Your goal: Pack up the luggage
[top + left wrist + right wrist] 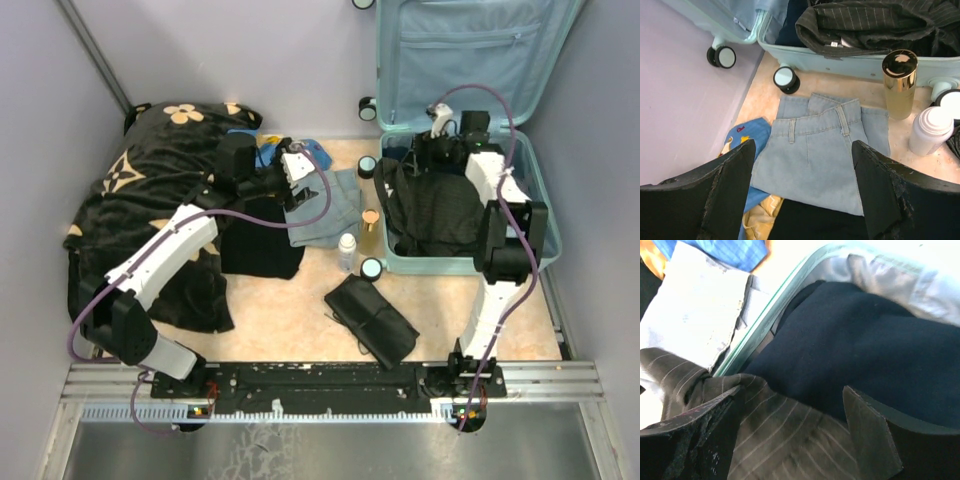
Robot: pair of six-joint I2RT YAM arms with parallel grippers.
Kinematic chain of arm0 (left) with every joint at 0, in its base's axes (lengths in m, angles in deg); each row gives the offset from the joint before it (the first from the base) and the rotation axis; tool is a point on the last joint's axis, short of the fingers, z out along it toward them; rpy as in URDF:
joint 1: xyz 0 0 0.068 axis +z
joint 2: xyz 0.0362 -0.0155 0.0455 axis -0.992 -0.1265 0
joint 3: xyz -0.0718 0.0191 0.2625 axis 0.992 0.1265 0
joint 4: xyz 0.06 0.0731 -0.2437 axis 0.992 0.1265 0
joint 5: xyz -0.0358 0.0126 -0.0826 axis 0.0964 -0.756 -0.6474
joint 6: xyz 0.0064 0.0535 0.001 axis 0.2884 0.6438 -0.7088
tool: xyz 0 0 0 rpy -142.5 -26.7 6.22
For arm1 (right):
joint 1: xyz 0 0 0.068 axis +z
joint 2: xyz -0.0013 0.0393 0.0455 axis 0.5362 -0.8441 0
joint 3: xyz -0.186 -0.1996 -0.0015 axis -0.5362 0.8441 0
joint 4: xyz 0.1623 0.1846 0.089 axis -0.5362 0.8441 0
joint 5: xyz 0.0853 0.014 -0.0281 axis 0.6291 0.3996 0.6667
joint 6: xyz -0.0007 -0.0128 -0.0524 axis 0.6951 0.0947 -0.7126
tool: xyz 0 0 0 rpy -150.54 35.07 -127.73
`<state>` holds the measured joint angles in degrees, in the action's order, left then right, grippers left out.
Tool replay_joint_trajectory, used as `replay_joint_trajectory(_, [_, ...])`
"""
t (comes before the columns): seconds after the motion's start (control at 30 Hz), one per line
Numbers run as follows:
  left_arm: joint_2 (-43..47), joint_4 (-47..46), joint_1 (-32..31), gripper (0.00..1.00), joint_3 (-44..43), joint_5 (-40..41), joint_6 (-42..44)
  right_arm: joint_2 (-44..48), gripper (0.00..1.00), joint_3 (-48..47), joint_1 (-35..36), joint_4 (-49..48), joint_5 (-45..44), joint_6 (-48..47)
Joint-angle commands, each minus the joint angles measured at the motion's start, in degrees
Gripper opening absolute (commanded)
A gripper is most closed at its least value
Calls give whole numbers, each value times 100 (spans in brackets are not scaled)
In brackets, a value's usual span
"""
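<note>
The pale mint-blue luggage (pixel 545 215) lies open at the right, its lid (pixel 470 50) leaning on the back wall. A dark pinstriped garment (pixel 435 210) and a navy garment (pixel 865 350) lie inside it. My right gripper (pixel 428 148) is open and empty inside the luggage, just above the pinstriped garment (pixel 790 440) near the left rim (pixel 765 320). My left gripper (pixel 305 170) is open and empty above folded light-blue jeans (pixel 820 160) on the floor left of the luggage (pixel 840 60).
A gold-capped bottle (pixel 899 82) and a white bottle (pixel 931 131) stand between the jeans and the luggage. A black garment (pixel 262 240), a blue printed cloth (pixel 750 135), a black blanket with tan flowers (pixel 150 190) and a black folded pouch (pixel 370 318) lie on the floor.
</note>
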<state>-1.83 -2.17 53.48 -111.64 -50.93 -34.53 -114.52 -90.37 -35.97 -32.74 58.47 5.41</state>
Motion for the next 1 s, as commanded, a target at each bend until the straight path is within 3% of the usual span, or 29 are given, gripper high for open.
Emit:
replay_joint_trajectory(0.0, [196,99,161,83,137,183,-330,-475,74,-475,175,-238,50,52])
replay_joint_trajectory(0.13, [241,195,349,83,207,255,-348,-312,69,167,261,-1,196,-599])
replay_joint_trajectory(0.43, [497,291,570,83,559,267,-267,1625,63,2819,263,-250,318,-1354])
replay_joint_trajectory(0.47, [530,294,578,83,597,260,-264,1829,65,3043,264,-312,239,-1357])
replay_joint_trajectory(0.57, [594,303,580,83,715,272,-252,2412,81,3711,259,-866,30,-1162])
replay_joint_trajectory(0.7, [643,412,587,83,785,293,-202,2543,86,3729,267,-1264,-194,-738])
replay_joint_trajectory(0.83, [674,432,588,83,857,326,-173,2476,76,3770,281,-1590,-540,-574])
replay_joint_trajectory(0.97, [513,327,630,84,863,562,-336,1661,68,3566,526,-1821,-708,-174])
